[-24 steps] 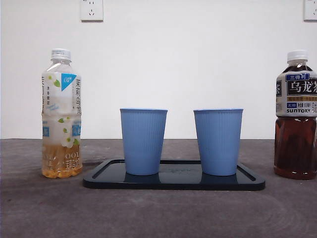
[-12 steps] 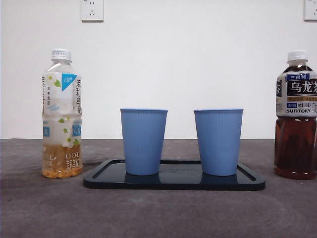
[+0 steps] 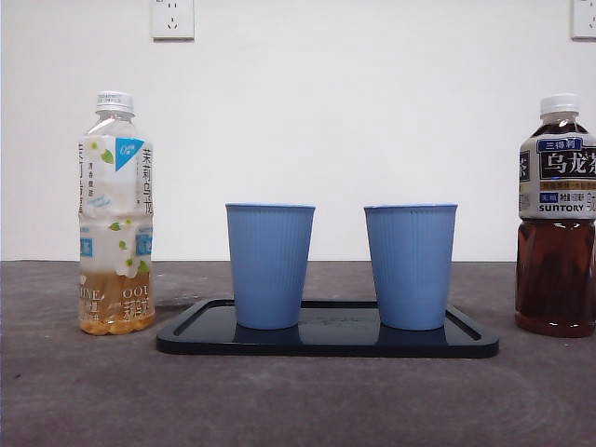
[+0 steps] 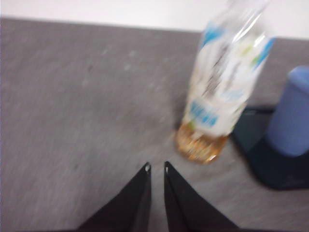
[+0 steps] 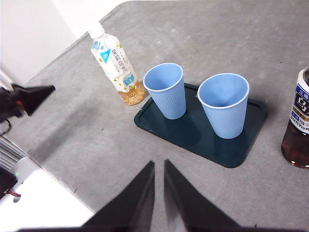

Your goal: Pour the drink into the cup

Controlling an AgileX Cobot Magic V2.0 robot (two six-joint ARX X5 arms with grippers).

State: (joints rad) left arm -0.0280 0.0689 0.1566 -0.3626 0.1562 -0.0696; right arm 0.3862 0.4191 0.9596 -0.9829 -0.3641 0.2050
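A clear bottle of pale tea with a white cap stands on the table left of the tray. Two empty blue cups stand upright on the dark tray. At the right edge stands a bottle of dark tea. In the blurred left wrist view, my left gripper is shut and empty, a short way from the pale bottle. My right gripper is shut, high above the table, back from the cups. Neither arm shows in the front view.
The right wrist view shows the left gripper as a dark wedge out beyond the pale bottle, near the table's edge. The dark bottle stands close to the tray. A white wall with sockets lies behind.
The bottles, cups and tray have not moved. Only the print seen through the pale bottle's lower part has shifted slightly.
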